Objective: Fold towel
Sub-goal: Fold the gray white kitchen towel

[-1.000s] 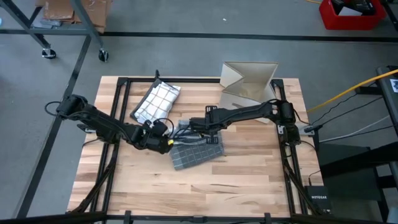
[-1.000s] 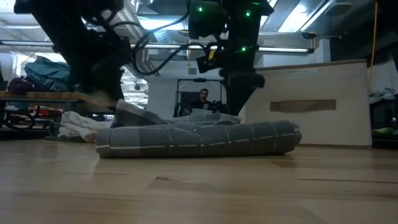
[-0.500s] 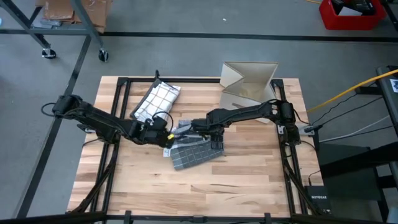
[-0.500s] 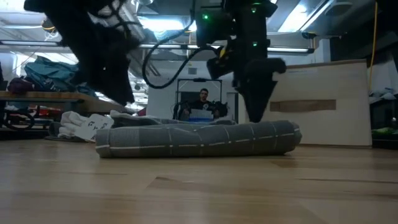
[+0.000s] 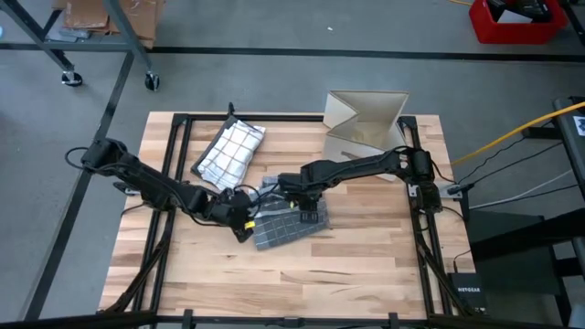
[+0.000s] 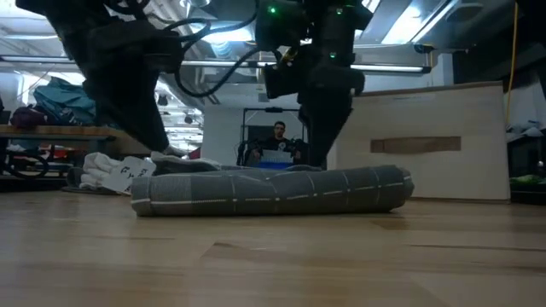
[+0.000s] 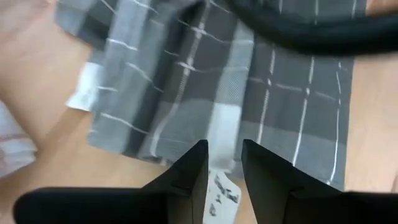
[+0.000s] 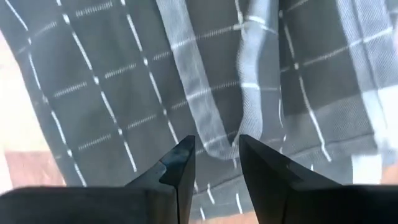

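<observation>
Pale wood planks of the desk (image 5: 366, 265) carry everything I am working over. At its middle lies the grey checked towel (image 5: 288, 222), folded into a thick bundle with loose layers bunched along the far edge. A second, lighter checked cloth (image 5: 228, 151) rests apart near the back. My right hand (image 8: 216, 163) hangs just above the towel, fingers narrowly parted, holding nothing. My left hand (image 7: 224, 168) sits at the towel's near-left edge, a narrow gap straddling the white label (image 7: 221, 193), not clearly pinching it. To fold well, I judge both hands should pinch one loose edge evenly before lifting.
</observation>
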